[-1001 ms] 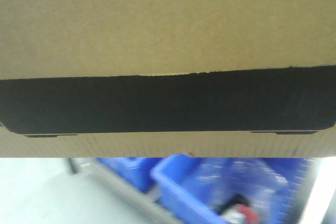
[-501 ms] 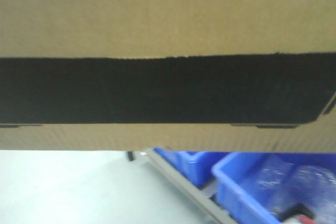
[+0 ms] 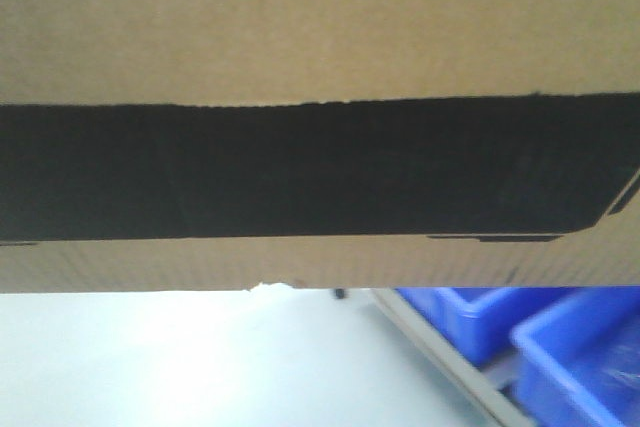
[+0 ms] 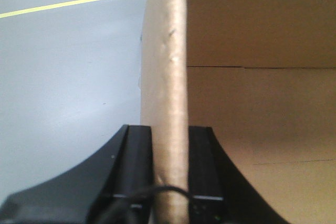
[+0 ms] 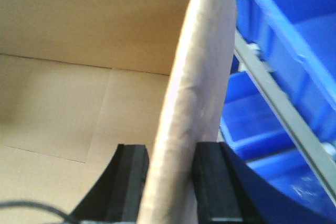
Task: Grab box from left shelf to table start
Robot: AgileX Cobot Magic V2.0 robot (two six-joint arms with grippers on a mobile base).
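The brown cardboard box [image 3: 320, 27] with its wide black rectangle [image 3: 300, 167] fills the upper two thirds of the front view, held up off the ground. My left gripper [image 4: 169, 129] is shut on the box's left wall [image 4: 165, 51], one finger inside and one outside. My right gripper [image 5: 170, 148] is shut on the right wall [image 5: 202, 66] in the same way. The box's bare inside [image 5: 79, 77] shows in both wrist views. The left shelf's grey rail [image 3: 440, 357] runs diagonally at the lower right. The table is out of view.
Blue bins [image 3: 560, 347] sit on the shelf at the lower right, and close beside the box's right wall, blue bins [image 5: 294, 35] behind the rail [image 5: 283, 114]. Pale floor [image 3: 180, 367] lies below the box. Grey floor with a yellow line [image 4: 73, 2] lies left of it.
In the front view the shelf and blue bins have slid to the right and pale floor has opened on the left. The box stays gripped, its black band shifted slightly up.
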